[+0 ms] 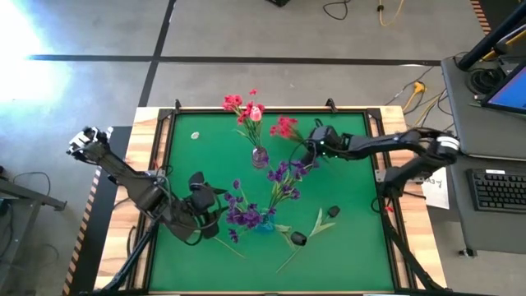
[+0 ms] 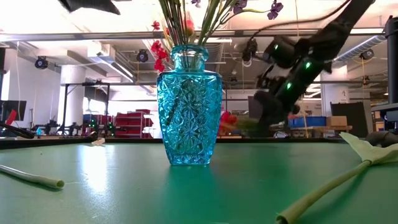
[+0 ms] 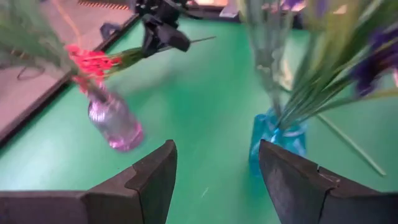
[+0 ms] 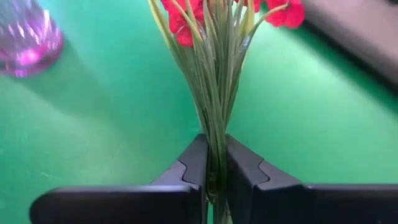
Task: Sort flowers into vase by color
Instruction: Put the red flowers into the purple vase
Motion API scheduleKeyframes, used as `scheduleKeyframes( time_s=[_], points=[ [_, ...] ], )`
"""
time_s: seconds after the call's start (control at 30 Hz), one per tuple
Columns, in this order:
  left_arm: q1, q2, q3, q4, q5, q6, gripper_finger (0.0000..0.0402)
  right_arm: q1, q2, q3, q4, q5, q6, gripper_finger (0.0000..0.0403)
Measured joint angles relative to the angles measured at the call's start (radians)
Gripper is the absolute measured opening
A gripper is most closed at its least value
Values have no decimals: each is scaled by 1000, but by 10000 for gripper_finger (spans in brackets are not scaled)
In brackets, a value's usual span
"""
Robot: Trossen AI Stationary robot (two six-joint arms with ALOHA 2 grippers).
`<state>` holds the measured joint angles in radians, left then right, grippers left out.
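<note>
While the green table [image 1: 345, 247] carries both vases, findings run as follows.
Blue vase [image 2: 187, 106]: upright near the table's middle, holding purple flowers [image 1: 283, 174].
Purple vase [image 1: 260, 156]: beyond it, holding red flowers [image 1: 244, 107].
Right gripper [image 4: 213, 180]: beside the purple vase, fingers clenched on the green stems of a red flower bunch [image 4: 217, 68]; stems run straight between the jaws, blooms ahead of the fingertips.
Left gripper [image 3: 214, 171]: near the blue vase, jaws parted, nothing between them.
Loose stems [image 1: 316, 226]: lying flat toward the table's front.
</note>
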<state>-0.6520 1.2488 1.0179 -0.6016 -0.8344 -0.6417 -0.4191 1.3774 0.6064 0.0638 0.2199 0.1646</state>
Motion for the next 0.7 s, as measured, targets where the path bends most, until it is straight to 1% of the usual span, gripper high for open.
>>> scheduleKeyframes(
  time_s=[0.17,0.33,0.53,0.7],
  points=[
    [-2,0,78,-2,-8,146,213,-1,-188,0,-80,55,9,31],
    [-2,-1,140,-12,-47,267,213,-1,-375,0,-87,96,8,31],
    [-2,0,226,-23,-54,364,213,2,-557,21,-81,94,-1,31],
    [-2,9,305,-19,-75,452,213,11,-641,67,-78,20,-6,31]
  ],
)
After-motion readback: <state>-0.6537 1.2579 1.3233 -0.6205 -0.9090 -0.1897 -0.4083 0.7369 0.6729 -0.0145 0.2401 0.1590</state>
